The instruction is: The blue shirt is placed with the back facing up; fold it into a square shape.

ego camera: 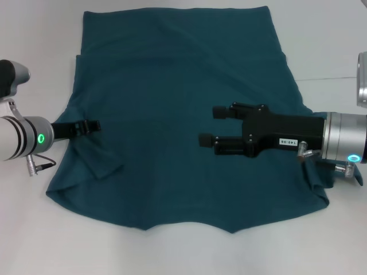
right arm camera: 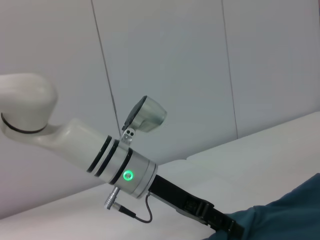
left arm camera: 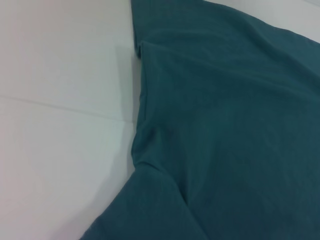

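The blue shirt (ego camera: 178, 114) lies spread flat on the white table, hem at the far side and neckline toward me. My left gripper (ego camera: 92, 126) reaches in from the left and sits at the shirt's left edge, just above a folded-in sleeve (ego camera: 97, 163). The right wrist view shows that same left gripper (right arm camera: 220, 222) low against the fabric (right arm camera: 285, 215). My right gripper (ego camera: 213, 126) hovers over the shirt's middle-right, open, nothing between its fingers. The left wrist view shows only the shirt (left arm camera: 230, 125), with its edge running along the table.
White table (ego camera: 34, 229) surrounds the shirt on all sides. A table seam (left arm camera: 65, 107) runs beside the shirt's left edge. A pale panelled wall (right arm camera: 200, 75) stands behind the left arm (right arm camera: 75, 145).
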You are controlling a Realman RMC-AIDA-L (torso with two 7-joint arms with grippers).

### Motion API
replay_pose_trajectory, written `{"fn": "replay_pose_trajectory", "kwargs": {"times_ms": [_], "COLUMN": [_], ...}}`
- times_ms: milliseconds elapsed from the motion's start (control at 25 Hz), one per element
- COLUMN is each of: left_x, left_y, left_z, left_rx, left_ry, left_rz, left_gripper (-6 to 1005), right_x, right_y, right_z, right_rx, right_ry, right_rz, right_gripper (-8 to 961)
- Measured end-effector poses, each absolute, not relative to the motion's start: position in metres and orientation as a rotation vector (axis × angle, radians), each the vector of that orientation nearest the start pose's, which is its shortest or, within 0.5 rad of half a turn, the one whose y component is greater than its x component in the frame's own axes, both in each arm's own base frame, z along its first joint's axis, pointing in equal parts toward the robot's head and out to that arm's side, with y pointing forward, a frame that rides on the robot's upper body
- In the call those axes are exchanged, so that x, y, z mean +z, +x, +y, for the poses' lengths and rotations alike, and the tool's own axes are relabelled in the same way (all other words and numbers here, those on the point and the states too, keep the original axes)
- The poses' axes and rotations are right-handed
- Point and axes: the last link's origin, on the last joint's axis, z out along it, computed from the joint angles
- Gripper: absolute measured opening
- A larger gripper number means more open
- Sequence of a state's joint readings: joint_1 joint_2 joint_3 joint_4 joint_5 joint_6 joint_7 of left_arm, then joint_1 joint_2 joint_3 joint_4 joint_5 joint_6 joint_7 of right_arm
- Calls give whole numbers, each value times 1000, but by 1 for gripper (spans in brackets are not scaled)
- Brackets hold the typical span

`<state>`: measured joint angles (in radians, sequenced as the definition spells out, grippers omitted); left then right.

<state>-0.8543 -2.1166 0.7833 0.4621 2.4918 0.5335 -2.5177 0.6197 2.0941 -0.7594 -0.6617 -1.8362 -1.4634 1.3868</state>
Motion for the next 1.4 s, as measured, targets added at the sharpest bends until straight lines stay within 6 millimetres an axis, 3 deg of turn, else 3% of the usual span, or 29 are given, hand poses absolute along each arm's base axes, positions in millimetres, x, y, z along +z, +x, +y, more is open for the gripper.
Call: {"fn": "replay_pose_trajectory", "kwargs": {"times_ms": [80,280,720,920,1400], "left_x": [-32,-37,-41,-41,-22], "left_y": [-263,-257,-251,-250,-254], "left_z": [454,454,456,457,455], "left_rx": [-266,-258,-244,-244,-276], "left_ry": [-1832,-1862,-1896,-1893,-1895], "left_rz": [-1417,-1376,-1312,-1297,-1330], "left_gripper": [753,544,278,107,95], "right_x": [-2,-2,0,0,1], "right_y": [214,214,212,212,209], "right_z": [368,368,369,368,371], "right_rx": [836,837,858,868,864], "right_ry": [-2656,-2655,-2645,-2641,-2641], "right_rz": [499,499,498,501,478], "right_gripper": [881,881,881,882,881]}}
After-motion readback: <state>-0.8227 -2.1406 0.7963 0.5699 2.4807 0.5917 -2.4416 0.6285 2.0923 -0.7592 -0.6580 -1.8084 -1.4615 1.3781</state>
